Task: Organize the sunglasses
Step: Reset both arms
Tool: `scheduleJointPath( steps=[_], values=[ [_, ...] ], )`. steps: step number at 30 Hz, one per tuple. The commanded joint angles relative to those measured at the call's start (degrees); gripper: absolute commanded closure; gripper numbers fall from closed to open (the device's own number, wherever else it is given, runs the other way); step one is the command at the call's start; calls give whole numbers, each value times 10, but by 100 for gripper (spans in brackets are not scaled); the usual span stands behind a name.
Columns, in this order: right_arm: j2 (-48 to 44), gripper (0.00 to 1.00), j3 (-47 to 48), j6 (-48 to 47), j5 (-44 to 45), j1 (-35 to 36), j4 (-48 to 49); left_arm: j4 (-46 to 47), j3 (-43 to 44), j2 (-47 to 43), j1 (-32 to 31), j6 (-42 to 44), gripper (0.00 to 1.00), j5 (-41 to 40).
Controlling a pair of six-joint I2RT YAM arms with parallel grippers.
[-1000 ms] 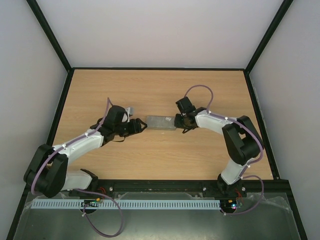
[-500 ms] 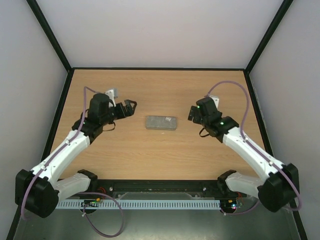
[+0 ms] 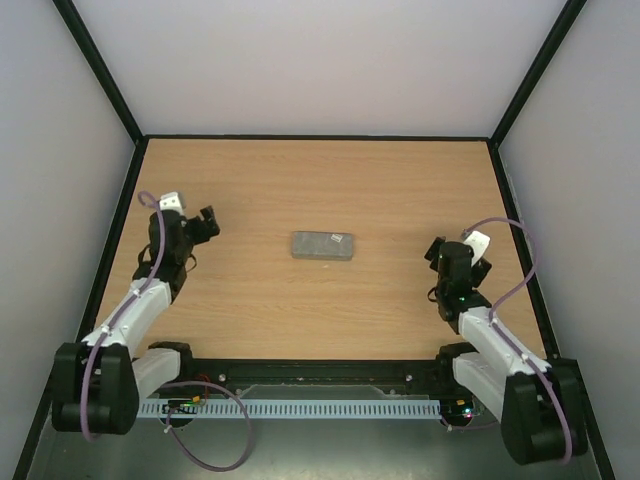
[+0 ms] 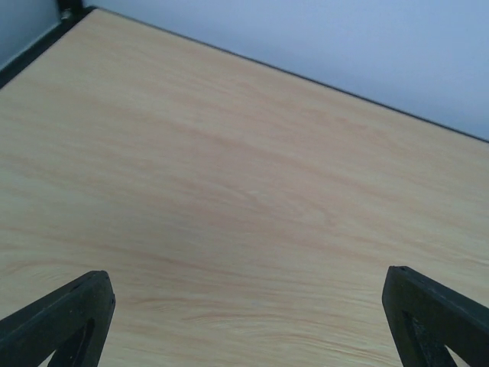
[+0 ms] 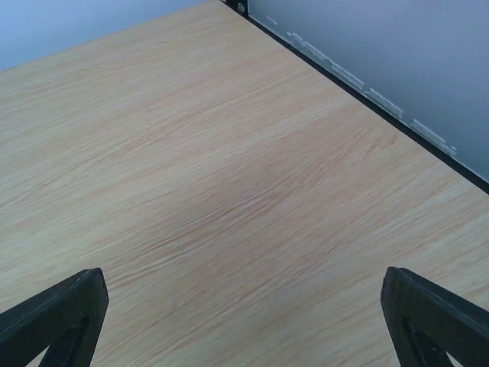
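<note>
The lower edge crops the black fingers of the left end effector [image 4: 244, 277] and right end effector [image 5: 243, 274]. The closed grey rectangular case [image 3: 322, 245] on the wooden bench [image 3: 300, 180] hides its contents.

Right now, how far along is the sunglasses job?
Looks close to finished. Done: the grey case lies closed at mid-table, and no sunglasses show anywhere, so they are probably inside, though I cannot confirm. In hand: nothing; the left gripper and right gripper are open and empty, well apart from the case. Left: apparently nothing.
</note>
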Motion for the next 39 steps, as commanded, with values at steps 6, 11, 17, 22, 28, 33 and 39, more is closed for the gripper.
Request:
scheduleJointPath(
  steps=[6,11,17,22,28,33,39],
  values=[
    [210,1,-43,-57,37,-13,394,259,-78,93,86,85,1,39],
    [287,1,-35,-93,24,-23,496,388,-112,172,86,94,1,27],
    [323,1,-41,-85,-3,-35,543,466,-108,220,82,131,1,4],
    [325,1,-74,-116,-62,-35,611,516,-116,254,58,157,1,-17],
    [359,1,-77,-129,-103,-33,637,591,-155,267,42,175,0,-26],
    [370,1,-48,-131,-106,-34,598,605,-156,278,45,172,1,-23],
    [379,1,-55,-136,-102,-34,626,603,-158,272,46,172,1,-21]
  ],
)
